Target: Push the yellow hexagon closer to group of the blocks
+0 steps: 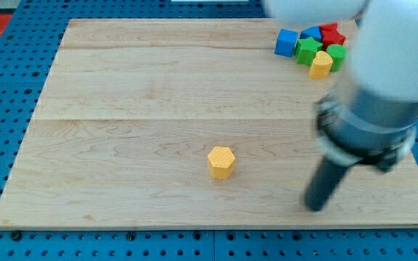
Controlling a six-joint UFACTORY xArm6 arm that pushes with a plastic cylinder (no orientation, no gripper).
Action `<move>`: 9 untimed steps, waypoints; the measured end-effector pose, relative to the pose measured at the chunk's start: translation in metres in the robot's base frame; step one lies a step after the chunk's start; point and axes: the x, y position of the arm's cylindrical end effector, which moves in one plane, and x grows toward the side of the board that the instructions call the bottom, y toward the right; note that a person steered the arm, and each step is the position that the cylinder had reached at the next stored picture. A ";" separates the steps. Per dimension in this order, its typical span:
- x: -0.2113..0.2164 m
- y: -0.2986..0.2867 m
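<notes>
Tip (314, 206) on wooden board (122, 145), right of yellow hexagon (221, 162), touching nothing.

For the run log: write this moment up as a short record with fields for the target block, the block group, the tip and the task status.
target: yellow hexagon block, alone on the wooden board, below centre
group: blue cube, green block, red block, second green block, yellow rounded block, clustered at the view's top right
tip: my tip, to the view's right of the hexagon and slightly lower, not touching it
status: hexagon far from the group, push not yet done
</notes>
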 end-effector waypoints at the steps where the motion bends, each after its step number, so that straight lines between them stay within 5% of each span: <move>1: -0.021 -0.102; 3: -0.124 -0.024; 4: -0.210 -0.021; 6: -0.260 0.001; 8: -0.265 -0.028; 9: -0.273 0.014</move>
